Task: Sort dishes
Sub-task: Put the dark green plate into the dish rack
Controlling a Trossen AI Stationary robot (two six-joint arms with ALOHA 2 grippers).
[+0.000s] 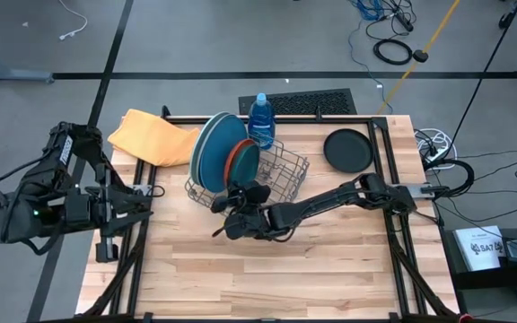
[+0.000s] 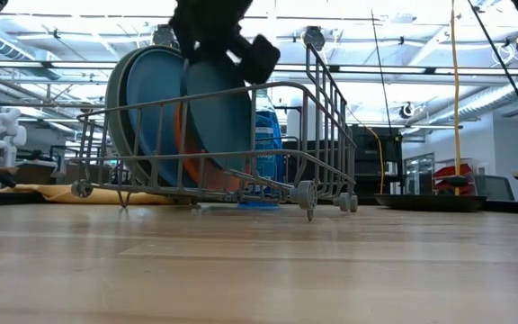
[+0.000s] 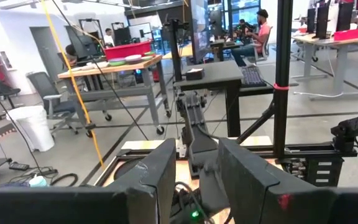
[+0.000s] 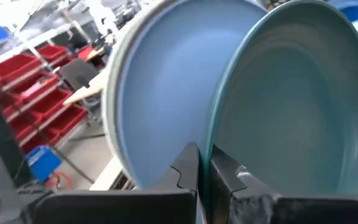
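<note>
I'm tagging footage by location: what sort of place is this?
Probably a robotics lab or workshop, not a kitchen: the wooden table stands on a bare taped floor with loose cables, and workbenches and red storage bins fill the room behind.

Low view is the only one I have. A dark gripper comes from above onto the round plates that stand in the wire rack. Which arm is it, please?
Observer: It is the right arm. From above, it reaches across from the table's right side to the metal wire rack.
Operator: Does it hold a plate?
Observer: Yes. Its wrist view shows the right gripper shut on the rim of the small dark teal round plate, next to a large blue round plate.
Operator: And the other arm?
Observer: The left gripper waits at the table's left edge, open and empty.
</note>
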